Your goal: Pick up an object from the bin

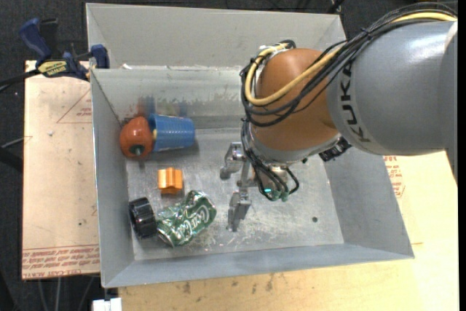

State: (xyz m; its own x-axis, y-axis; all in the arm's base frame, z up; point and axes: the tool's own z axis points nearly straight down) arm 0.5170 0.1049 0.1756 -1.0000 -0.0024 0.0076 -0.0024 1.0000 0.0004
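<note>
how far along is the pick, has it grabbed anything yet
Done: nothing picked yet. In hand: the gripper is down in the bin, open with nothing between its fingers, over bare floor right of the crushed green can. Left: closing on a thing and lifting it; the orange block and blue cup lie untouched.

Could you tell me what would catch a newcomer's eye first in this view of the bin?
The big grey arm with its orange wrist cover reaches in from the right, its gripper hanging open over bare floor in the bin's middle. To its left lie a blue cup on its side touching a round orange-red ball, and nearer the front a crushed green can beside a black cap.
</note>
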